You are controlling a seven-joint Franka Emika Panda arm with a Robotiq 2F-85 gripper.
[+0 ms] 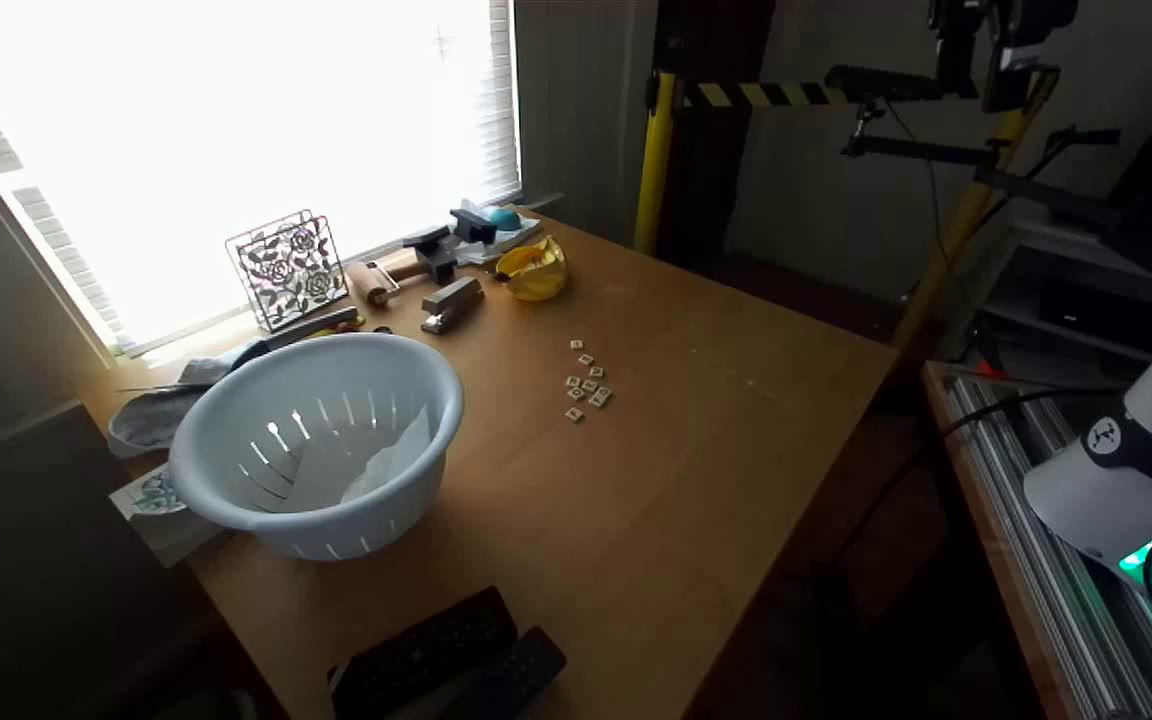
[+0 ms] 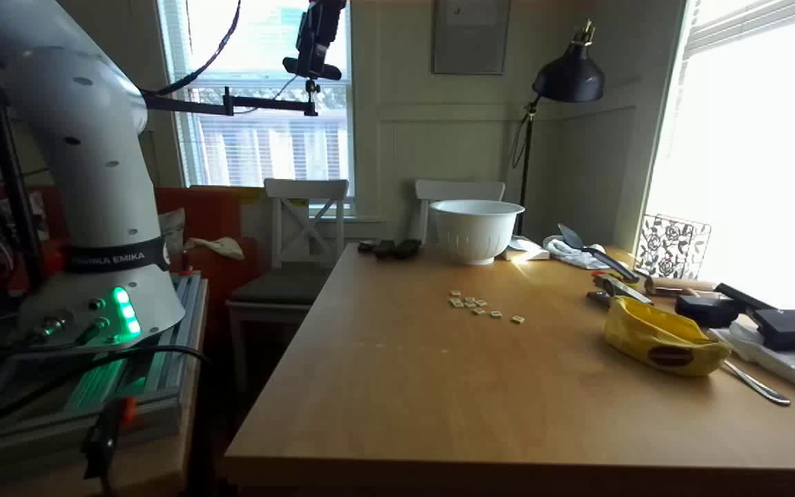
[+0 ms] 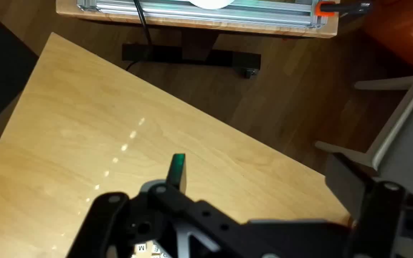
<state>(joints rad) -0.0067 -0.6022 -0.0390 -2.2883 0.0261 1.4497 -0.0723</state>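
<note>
In the wrist view my gripper (image 3: pixel 262 172) stands open above the wooden table (image 3: pixel 95 104), with only tabletop and floor showing between its fingers. Nothing is held or touched. Several small letter tiles (image 3: pixel 141 248) peek out below the left finger, partly covered by the gripper's linkage. Both exterior views show the tiles (image 1: pixel 588 386) (image 2: pixel 470 302) scattered loosely mid-table. A white slotted colander (image 1: pixel 356 525) (image 2: pixel 477 231) stands upright near them, with a white sheet-like thing (image 1: pixel 398 455) inside. An open yellow pouch (image 1: pixel 538 275) (image 2: pixel 646 338) lies towards the window side.
Two dark remotes (image 1: pixel 426 655) lie by the table's end. Along the window stand a rose-pattern metal holder (image 1: pixel 286 270), a stapler (image 1: pixel 451 303) and a dark spatula (image 2: pixel 597 255). A chair (image 2: pixel 308 228) and the robot's bench (image 3: pixel 206 18) flank the table.
</note>
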